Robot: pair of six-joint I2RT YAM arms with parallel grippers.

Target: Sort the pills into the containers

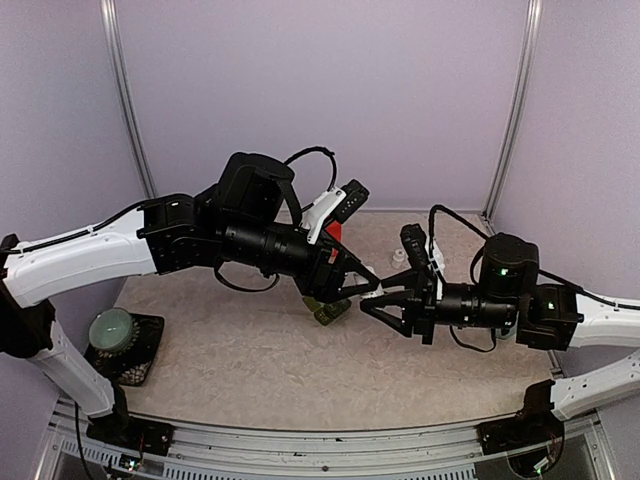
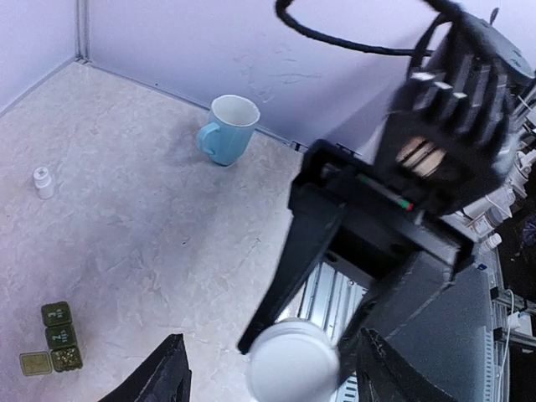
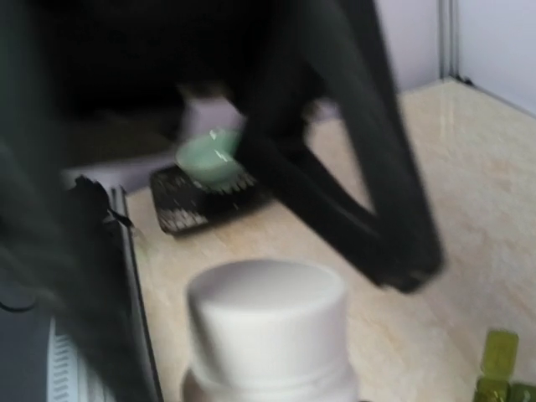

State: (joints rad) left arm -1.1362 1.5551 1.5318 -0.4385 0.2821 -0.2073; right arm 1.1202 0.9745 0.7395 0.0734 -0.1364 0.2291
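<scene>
Dark green, the containers (image 2: 55, 337) lie flat on the speckled tabletop (image 1: 250, 350) near its middle, well away from every edge. We see two lids down and the end compartment open, its lid folded out beside it. Just above them our two hands meet in the air. Our right hand (image 2: 297, 353) is clamped on a white bottle (image 3: 268, 322), whose round cap stands proud of the grip. Our left hand (image 1: 368, 288) is spread, one finger on each side of that cap, with a gap showing on both sides. Toward the back wall a red mug (image 2: 228, 127) stands close to the tabletop's far edge, and a small white vial (image 2: 43, 181) stands well apart from it. A broad run of tabletop separates both from the containers. At the left edge a green bowl (image 1: 112, 328) sits on a black mat (image 1: 138, 360).
</scene>
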